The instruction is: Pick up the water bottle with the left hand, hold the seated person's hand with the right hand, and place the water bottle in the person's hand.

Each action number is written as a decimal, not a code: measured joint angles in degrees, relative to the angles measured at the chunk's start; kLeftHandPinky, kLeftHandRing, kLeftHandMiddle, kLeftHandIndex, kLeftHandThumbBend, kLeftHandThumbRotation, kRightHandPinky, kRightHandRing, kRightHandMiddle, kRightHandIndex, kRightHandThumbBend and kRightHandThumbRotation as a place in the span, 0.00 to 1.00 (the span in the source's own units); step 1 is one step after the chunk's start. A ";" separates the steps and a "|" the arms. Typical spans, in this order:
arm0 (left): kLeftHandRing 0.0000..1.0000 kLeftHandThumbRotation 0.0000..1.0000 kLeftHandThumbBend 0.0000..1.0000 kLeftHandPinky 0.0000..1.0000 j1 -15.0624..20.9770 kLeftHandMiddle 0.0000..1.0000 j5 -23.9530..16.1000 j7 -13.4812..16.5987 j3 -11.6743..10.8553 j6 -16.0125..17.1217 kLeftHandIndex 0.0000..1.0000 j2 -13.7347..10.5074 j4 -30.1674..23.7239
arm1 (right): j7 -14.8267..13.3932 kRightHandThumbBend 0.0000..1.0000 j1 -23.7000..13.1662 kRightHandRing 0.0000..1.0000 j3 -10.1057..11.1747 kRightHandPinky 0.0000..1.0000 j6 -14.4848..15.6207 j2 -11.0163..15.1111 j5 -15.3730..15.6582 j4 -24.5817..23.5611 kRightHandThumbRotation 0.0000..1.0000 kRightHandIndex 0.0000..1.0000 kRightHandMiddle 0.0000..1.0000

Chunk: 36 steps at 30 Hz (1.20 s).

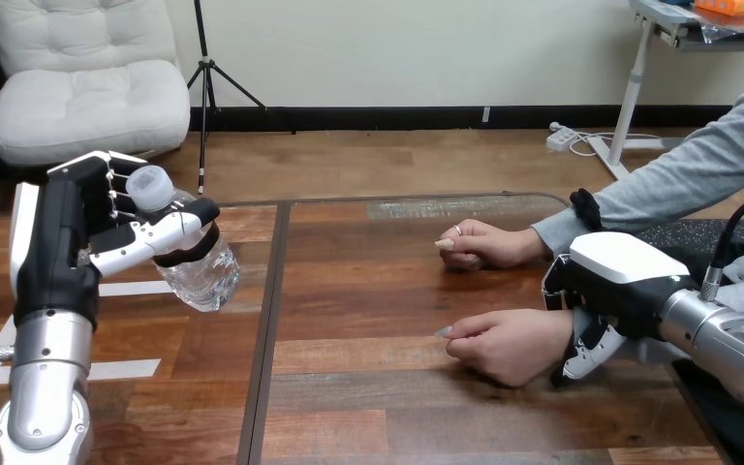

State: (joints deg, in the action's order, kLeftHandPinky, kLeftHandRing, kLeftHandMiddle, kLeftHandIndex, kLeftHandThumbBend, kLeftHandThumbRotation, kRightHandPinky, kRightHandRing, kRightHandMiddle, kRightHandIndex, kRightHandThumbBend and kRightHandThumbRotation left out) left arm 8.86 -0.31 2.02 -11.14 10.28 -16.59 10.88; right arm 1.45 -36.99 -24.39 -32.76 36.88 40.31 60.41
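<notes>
Fingers (147,242) of left hand (58,247) clamp water bottle (205,276); right hand (620,269) grips person's wrist (553,336).

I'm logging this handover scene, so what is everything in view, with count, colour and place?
Clear plastic water bottle: one, transparent, pale cap, tilted, raised at the view's left.
Dark wooden table: one, brown, spanning the view.
White tape strips: several, on the table's left.
Person's hands: two, on the table at right, far hand behind near hand.
Left hand: one, black and white, curled round the bottle.
Right hand: one, black and white, curled round the near hand's wrist.
</notes>
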 measured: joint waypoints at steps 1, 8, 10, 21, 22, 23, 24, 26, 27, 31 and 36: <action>0.37 0.00 0.74 0.32 0.00 0.40 0.00 0.00 -0.02 0.00 0.40 0.00 0.00 | 0.06 0.83 0.00 0.29 0.02 0.23 0.00 0.01 -0.05 0.00 0.00 0.35 0.35; 0.36 0.00 0.75 0.31 -0.11 0.40 0.00 0.00 -0.19 0.00 0.40 0.00 -0.02 | 1.16 0.88 0.00 0.35 0.29 0.31 0.00 0.09 -1.61 0.05 0.00 0.42 0.41; 0.36 0.00 0.75 0.31 -0.17 0.40 0.00 0.00 -0.24 0.00 0.40 0.00 -0.04 | 1.61 0.88 0.00 0.36 0.40 0.32 0.00 0.16 -2.11 0.05 0.00 0.43 0.42; 0.36 0.00 0.75 0.31 -0.97 0.40 -0.01 0.00 -0.40 -0.14 0.40 0.00 -0.92 | 3.65 0.92 0.00 0.42 0.82 0.38 0.27 0.48 -4.23 0.05 0.02 0.49 0.47; 0.36 0.00 0.75 0.31 -1.06 0.40 -0.01 0.00 -0.44 -0.16 0.40 0.00 -1.02 | 3.80 0.92 0.00 0.43 0.88 0.39 0.30 0.49 -4.36 0.05 0.02 0.49 0.48; 0.37 0.00 0.75 0.31 -1.14 0.40 -0.01 0.00 -0.47 -0.17 0.40 0.00 -1.09 | 3.93 0.92 0.00 0.44 0.93 0.40 0.33 0.49 -4.42 0.04 0.03 0.50 0.49; 0.37 0.00 0.74 0.32 -1.20 0.40 -0.01 0.00 -0.50 -0.17 0.40 0.00 -1.14 | 4.08 0.92 0.00 0.45 0.96 0.41 0.39 0.49 -4.45 0.04 0.04 0.51 0.49; 0.37 0.00 0.74 0.32 -1.28 0.40 -0.01 0.00 -0.58 -0.17 0.40 0.00 -1.19 | 4.49 0.92 0.00 0.46 1.03 0.43 0.61 0.50 -4.49 0.00 0.04 0.52 0.51; 0.37 0.00 0.74 0.32 -1.30 0.40 0.00 0.00 -0.61 -0.17 0.40 0.00 -1.19 | 4.65 0.92 0.00 0.47 1.06 0.44 0.71 0.50 -4.49 -0.02 0.05 0.53 0.51; 0.37 0.00 0.74 0.32 -1.45 0.40 0.00 0.00 -0.78 -0.17 0.40 0.00 -1.21 | 5.34 0.92 0.00 0.49 1.25 0.46 0.90 0.49 -4.49 -0.03 0.06 0.55 0.53; 0.37 0.00 0.74 0.32 -1.62 0.40 0.01 -0.03 -0.93 -0.17 0.40 0.00 -1.21 | 6.40 0.92 0.00 0.52 1.62 0.49 1.05 0.50 -4.65 -0.09 0.08 0.57 0.55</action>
State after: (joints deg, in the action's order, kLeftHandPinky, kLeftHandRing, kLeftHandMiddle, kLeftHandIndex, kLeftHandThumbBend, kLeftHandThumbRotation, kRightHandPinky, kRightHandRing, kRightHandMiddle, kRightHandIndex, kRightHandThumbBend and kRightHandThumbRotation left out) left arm 7.24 -0.30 1.99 -12.07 10.11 -16.58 9.67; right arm 7.84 -36.99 -22.78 -31.71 37.38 35.67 60.32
